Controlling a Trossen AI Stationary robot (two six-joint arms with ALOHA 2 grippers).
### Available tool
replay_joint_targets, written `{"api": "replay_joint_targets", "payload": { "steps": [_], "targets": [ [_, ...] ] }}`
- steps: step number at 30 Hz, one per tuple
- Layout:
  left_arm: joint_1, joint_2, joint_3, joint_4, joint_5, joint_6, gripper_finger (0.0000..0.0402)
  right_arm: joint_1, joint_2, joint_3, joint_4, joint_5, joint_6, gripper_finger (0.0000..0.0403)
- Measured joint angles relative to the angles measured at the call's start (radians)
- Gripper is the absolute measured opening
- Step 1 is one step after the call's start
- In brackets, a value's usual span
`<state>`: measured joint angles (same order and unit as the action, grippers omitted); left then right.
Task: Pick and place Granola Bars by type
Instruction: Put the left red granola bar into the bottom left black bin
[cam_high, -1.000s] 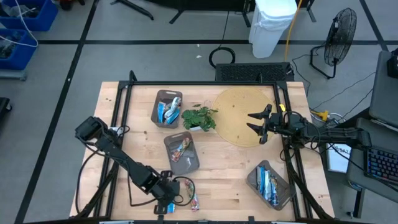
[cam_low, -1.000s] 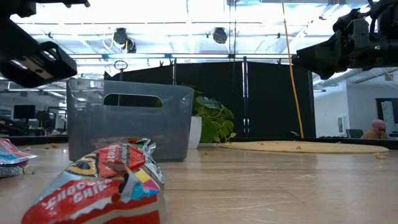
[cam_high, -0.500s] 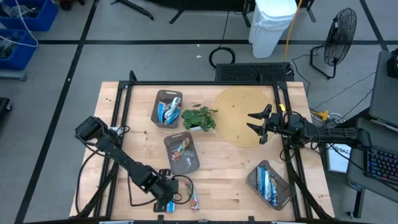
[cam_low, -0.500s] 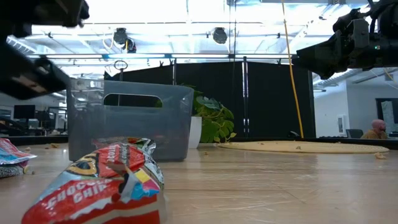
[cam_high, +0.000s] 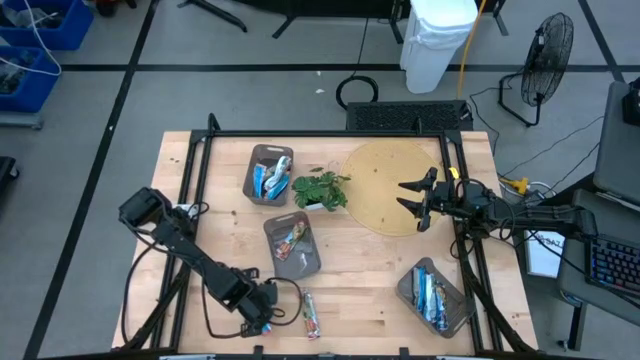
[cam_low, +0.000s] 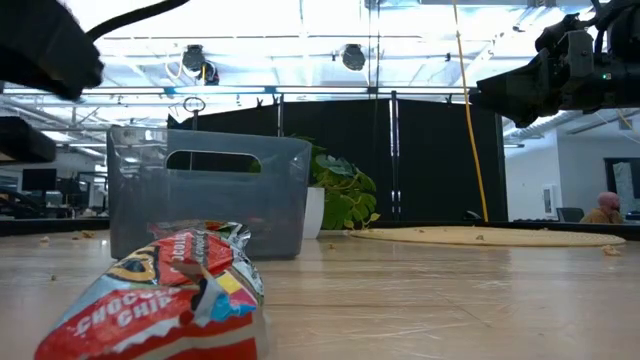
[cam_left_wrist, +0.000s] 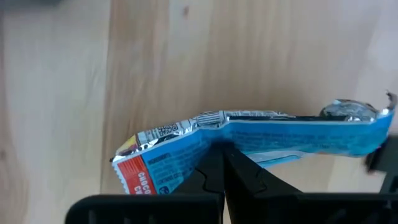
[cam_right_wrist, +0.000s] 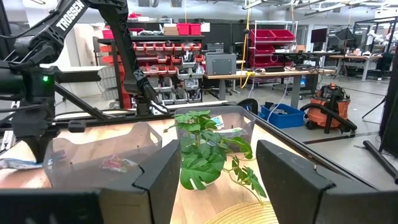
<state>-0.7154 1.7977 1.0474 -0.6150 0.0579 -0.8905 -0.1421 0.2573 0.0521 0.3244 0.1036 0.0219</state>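
My left gripper (cam_high: 262, 320) is at the table's near edge, left of centre, pointing down and shut on a blue-wrapped granola bar (cam_left_wrist: 298, 137) with a red end. A red-wrapped bar (cam_high: 311, 316) lies flat on the wood just to its right and fills the low view's foreground (cam_low: 160, 300). Three grey trays hold more bars: far left (cam_high: 270, 173), centre (cam_high: 292, 245) and near right (cam_high: 433, 295). My right gripper (cam_high: 408, 198) hovers open over the round wooden disc (cam_high: 385, 185), holding nothing. My left gripper pinches the blue bar between its two fingers (cam_left_wrist: 214, 177), about a third of the way along from the red end, at one long edge (cam_left_wrist: 217, 144). The fingers come from above and lie across the bar. The wrapper kinks at the grip; the bar stays level over the wood.
A small leafy plant (cam_high: 320, 188) stands between the far-left tray and the disc. The black frame rails (cam_high: 195, 200) run along the table's sides. Bare wood lies between the centre tray and the near-right tray.
My left gripper has moved along the near edge toward the table's left and rolled its wrist, keeping shut on the blue bar. The bar, which lay at the low view's left edge, has gone out of that view with it.
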Motion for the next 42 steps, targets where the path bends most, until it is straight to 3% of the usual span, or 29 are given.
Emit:
{"api": "replay_joint_targets", "payload": {
  "steps": [16,21,26,29,33,36,39,42],
  "targets": [
    [-0.031,0.000,0.009,-0.329,0.105,-0.173,0.0005,0.000,0.000,0.000,0.000,0.000,0.000,0.0201],
    [-0.031,-0.003,0.027,-0.471,0.062,-0.185,0.0008,0.000,0.000,0.000,0.000,0.000,0.000,0.0201],
    [-0.020,-0.065,0.028,-0.486,-0.024,-0.272,0.0009,0.000,0.000,0.000,0.000,0.000,0.000,0.0201],
    [-0.006,-0.122,0.030,-0.492,-0.058,-0.384,0.0009,0.000,0.000,0.000,0.000,0.000,0.000,0.0201],
    [-0.007,-0.198,0.030,-0.523,-0.170,-0.626,0.0010,0.000,0.000,0.000,0.000,0.000,0.000,0.0201],
    [-0.028,-0.229,0.019,-0.521,-0.193,-0.802,0.0011,0.000,0.000,0.000,0.000,0.000,0.000,0.0201],
    [-0.055,-0.229,0.009,-0.524,-0.144,-1.004,0.0021,0.000,0.000,0.000,0.000,0.000,0.000,0.0201],
    [-0.077,-0.224,-0.004,-0.519,-0.010,-1.158,0.0040,0.000,0.000,0.000,0.000,0.000,0.000,0.0201]
  ]
}}
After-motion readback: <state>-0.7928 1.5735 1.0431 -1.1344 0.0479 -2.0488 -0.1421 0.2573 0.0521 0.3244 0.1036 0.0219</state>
